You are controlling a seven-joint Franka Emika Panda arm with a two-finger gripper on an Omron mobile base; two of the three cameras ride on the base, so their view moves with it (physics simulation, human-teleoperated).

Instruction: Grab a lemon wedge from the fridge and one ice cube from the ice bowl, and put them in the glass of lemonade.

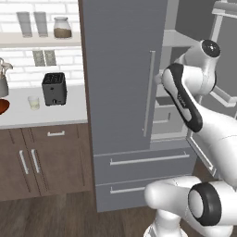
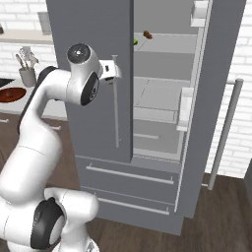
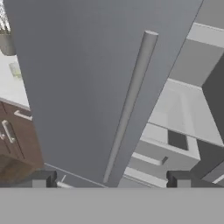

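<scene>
A kitchen with white brick walls, a pale counter [image 1: 46,113] over brown cupboards [image 1: 41,157], and a dark wood floor. The fridge [image 1: 122,69] stands beside the counter: its left door is closed, its right door [image 2: 216,98] swung wide open, and two drawers sit below. Three pale shelves show inside.

On the top shelf, seen from the right base view, lies a small yellow-green bit that is probably the lemon wedge [image 2: 135,42], with a reddish-brown item [image 2: 147,34] just beside it; both are too small to make out clearly.

On the counter stand one black toaster [image 1: 54,89] and, just left of it, the glass of lemonade [image 1: 33,102]. The ice bowl [image 1: 2,106] sits at the far left edge, cut off by the frame. A wall shelf [image 1: 39,39] above carries two tall clear glasses [image 1: 32,23] and one jar [image 1: 62,28]. A grey utensil cup [image 2: 28,76] stands farther along the counter.

The gripper [image 3: 111,179] is beside the closed door's long handle [image 3: 129,105], its two fingertips [image 3: 43,179] spread wide apart with nothing between them.
</scene>
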